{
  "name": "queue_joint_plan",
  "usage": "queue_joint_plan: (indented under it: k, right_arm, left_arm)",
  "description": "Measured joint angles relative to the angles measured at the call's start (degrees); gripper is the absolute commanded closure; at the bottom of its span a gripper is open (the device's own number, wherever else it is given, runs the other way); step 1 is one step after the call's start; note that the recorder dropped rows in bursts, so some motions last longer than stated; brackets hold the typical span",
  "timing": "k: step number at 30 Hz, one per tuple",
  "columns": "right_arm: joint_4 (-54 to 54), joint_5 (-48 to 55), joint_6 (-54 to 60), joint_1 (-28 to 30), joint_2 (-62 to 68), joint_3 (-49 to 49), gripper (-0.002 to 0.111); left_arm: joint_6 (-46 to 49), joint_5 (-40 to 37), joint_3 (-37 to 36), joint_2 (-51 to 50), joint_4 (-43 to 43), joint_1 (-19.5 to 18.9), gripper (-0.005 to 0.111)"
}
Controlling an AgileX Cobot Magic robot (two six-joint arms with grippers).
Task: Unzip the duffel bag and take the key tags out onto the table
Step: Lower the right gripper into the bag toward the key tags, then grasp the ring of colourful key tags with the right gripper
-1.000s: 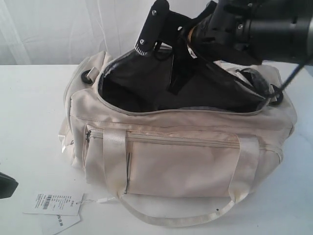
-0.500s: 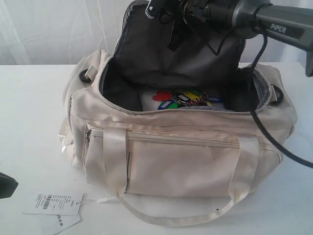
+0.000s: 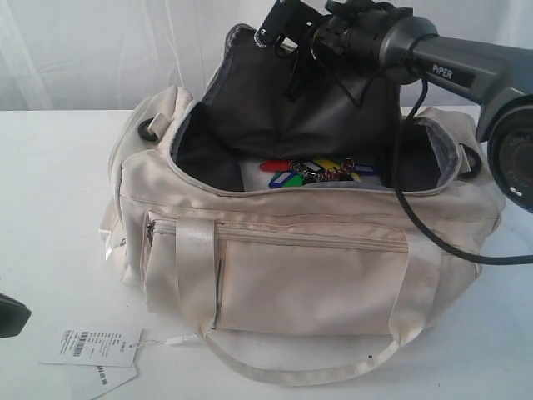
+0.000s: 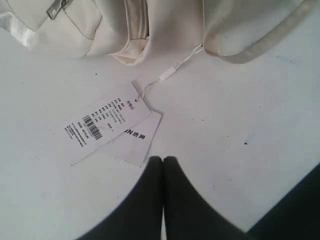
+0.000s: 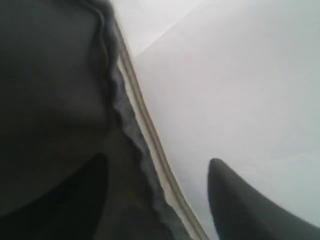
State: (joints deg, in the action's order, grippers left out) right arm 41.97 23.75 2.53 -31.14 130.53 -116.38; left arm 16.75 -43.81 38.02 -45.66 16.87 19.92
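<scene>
Two white paper price tags (image 4: pixel 100 125) lie overlapping at the near edge of a plain white table (image 3: pixel 50 208), joined by a thin white cord to the bag. One carries a barcode; the print is too small to read. Just beside them the left gripper (image 4: pixel 162 160) hovers low over the table, its two black fingers pressed together with nothing between them.

Behind the tags, in the middle of the table, sits one large cream duffel bag (image 3: pixel 316 283) of shiny, satin-like fabric. One glossy ribbon handle (image 3: pixel 291 371) loops down its front onto the table, across a zipped front pocket. Two black strap rings show, one at each end.

The top of the bag is unzipped and gapes wide, showing dark grey lining. Inside sits one bunch of key tags (image 3: pixel 312 171), small plastic tags in red, blue, green and yellow on metal rings; their number cannot be counted.

The far flap (image 3: pixel 275 108) stands upright. At its top edge the right gripper (image 5: pixel 157 160) has its fingers spread, the zipper edge running between them. Its grey arm (image 3: pixel 454 71) reads "PiPER".
</scene>
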Motion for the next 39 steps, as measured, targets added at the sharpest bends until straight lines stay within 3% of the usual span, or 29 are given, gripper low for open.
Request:
queue_joint_plan:
  k: [7, 12, 14, 18, 26, 33, 39]
  right_arm:
    - [0.0, 1.4, -0.5, 0.0, -1.7, -0.4, 0.056]
    - [0.0, 5.8, -7.0, 0.0, -7.7, -1.1, 0.067]
    - [-0.4, 8.9, -9.6, 0.0, -10.0, -1.3, 0.077]
    - [-8.8, 17.8, -6.2, 0.0, -13.6, -1.6, 0.108]
    - [-35.8, 40.5, 16.3, 0.2, -15.4, -1.6, 0.108]
    - [-43.7, 45.9, 20.8, 0.2, -16.2, 2.3, 0.108]
    - [-42.6, 46.1, 21.9, 0.2, -15.7, 9.1, 0.106]
  left_arm:
    - [0.0, 0.0, 0.0, 0.0, 0.0, 0.0, 0.107]
    - [0.0, 0.0, 0.0, 0.0, 0.0, 0.0, 0.107]
    - [0.0, 0.0, 0.0, 0.0, 0.0, 0.0, 0.107]
    - [0.0, 0.0, 0.0, 0.0, 0.0, 0.0, 0.107]
    - [0.0, 0.0, 0.0, 0.0, 0.0, 0.0, 0.107]
    - [0.0, 0.0, 0.0, 0.0, 0.0, 0.0, 0.107]
    - [0.0, 0.0, 0.0, 0.0, 0.0, 0.0, 0.107]
